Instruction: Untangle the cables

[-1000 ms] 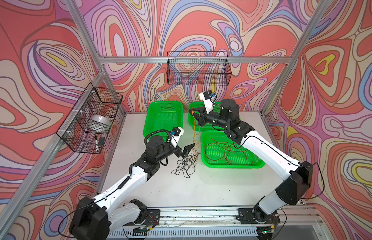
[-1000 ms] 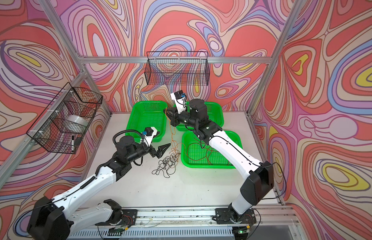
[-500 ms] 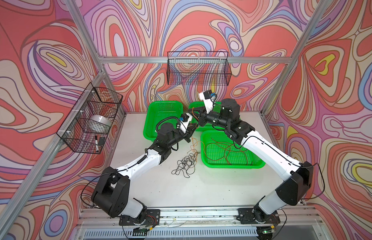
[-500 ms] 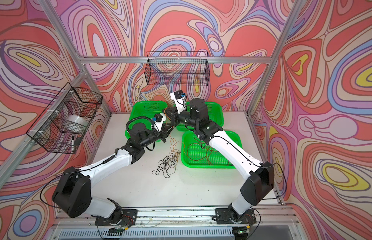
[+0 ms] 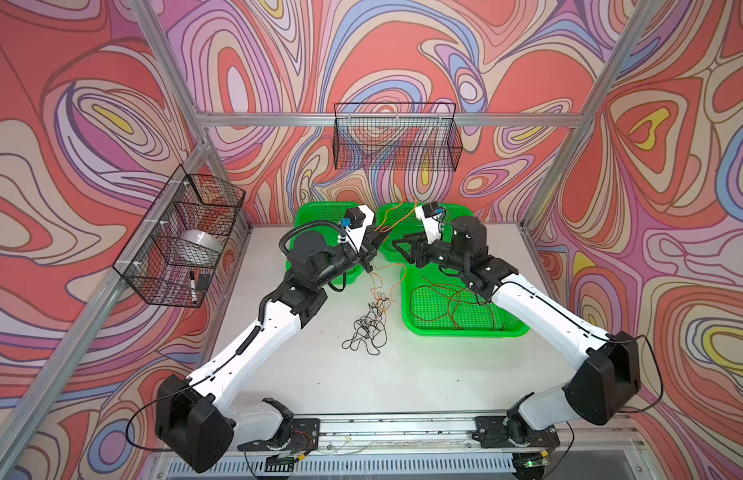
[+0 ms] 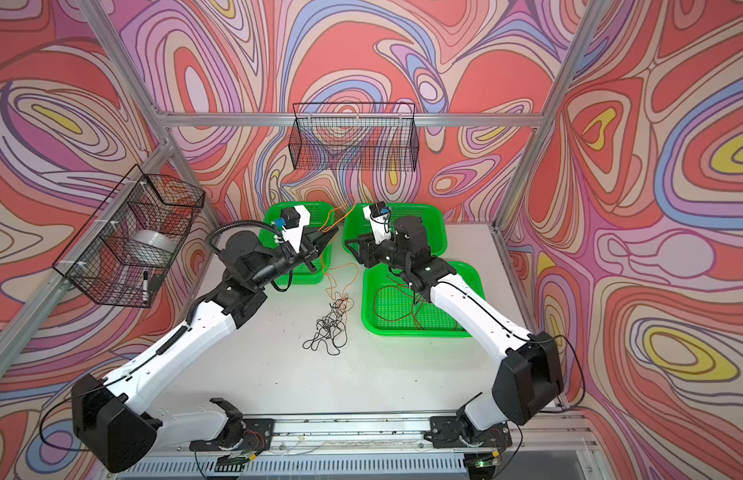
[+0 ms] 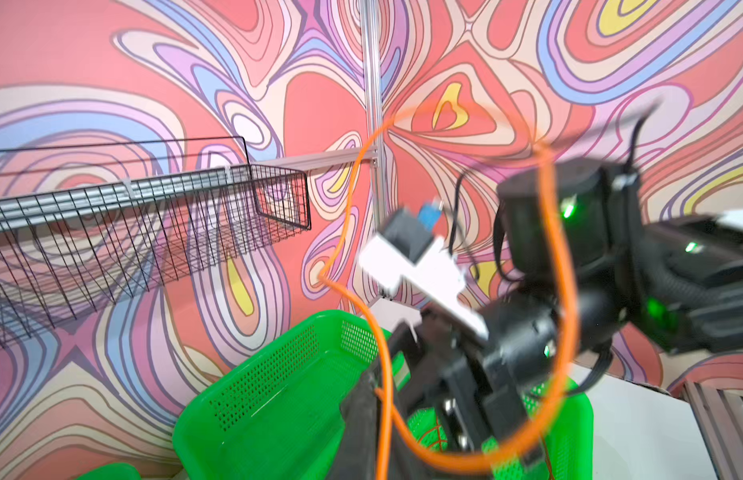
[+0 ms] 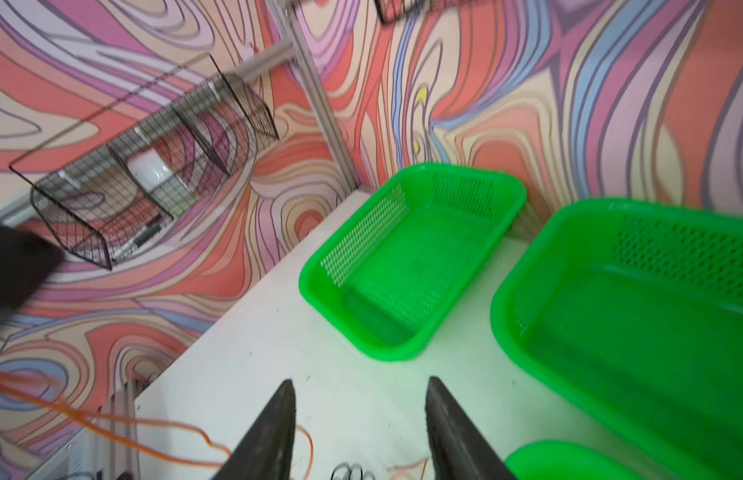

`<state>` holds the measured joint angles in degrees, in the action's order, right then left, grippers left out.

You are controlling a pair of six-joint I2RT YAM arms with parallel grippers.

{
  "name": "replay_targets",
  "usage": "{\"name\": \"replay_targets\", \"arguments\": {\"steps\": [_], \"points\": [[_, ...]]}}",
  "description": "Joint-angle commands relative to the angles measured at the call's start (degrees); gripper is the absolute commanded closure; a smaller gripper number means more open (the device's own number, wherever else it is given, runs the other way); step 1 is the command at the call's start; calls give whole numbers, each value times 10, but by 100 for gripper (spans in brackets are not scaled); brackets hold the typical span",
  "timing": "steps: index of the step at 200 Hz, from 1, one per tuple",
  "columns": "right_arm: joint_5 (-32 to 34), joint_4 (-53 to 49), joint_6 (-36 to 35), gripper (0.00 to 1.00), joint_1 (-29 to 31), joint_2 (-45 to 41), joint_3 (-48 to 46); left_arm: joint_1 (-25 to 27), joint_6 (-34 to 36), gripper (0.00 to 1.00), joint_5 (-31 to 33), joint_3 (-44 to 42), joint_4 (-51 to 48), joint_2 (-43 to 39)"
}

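Note:
A black tangle of cables (image 5: pixel 366 332) (image 6: pixel 329 328) lies mid-table. An orange cable (image 5: pixel 387 218) (image 6: pixel 338 214) rises from it, looping up past the green trays. My left gripper (image 5: pixel 376 243) (image 6: pixel 324 243) is raised above the table, shut on this orange cable (image 7: pixel 565 291), which bends in a wide loop before the left wrist camera; the jaws (image 7: pixel 376 392) pinch it. Facing it, my right gripper (image 5: pixel 399 249) (image 6: pixel 352 249) (image 8: pixel 359 386) is open, nothing between its fingers (image 8: pixel 278 424). More thin orange and dark red cables (image 5: pixel 457 303) lie in the front right tray (image 5: pixel 515 330).
Two more green trays (image 5: pixel 315 210) (image 5: pixel 452 208) stand at the back. A wire basket (image 5: pixel 178 245) with a tape roll and a marker hangs on the left wall. Another wire basket (image 5: pixel 396 137) hangs on the back wall. The two arms' heads are close together.
My left gripper rose from beside the pile up to the right gripper and shut on the orange cable. The right gripper, shut on that cable before, has opened.

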<state>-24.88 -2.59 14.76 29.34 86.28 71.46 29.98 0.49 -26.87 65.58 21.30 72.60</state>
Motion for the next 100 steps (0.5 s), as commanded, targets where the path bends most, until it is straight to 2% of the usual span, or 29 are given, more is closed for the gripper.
{"name": "replay_targets", "arguments": {"steps": [1,41,67,100], "points": [[-78,51,38,48,20,18,-35,1,16,100,-14,28,-47,5],[-110,73,29,48,63,52,-45,0,32,100,-14,65,-71,18],[-51,42,36,49,65,81,-45,1,42,100,-2,86,-88,18],[36,-9,8,47,63,67,-39,-7,67,100,51,127,-174,13]]}}
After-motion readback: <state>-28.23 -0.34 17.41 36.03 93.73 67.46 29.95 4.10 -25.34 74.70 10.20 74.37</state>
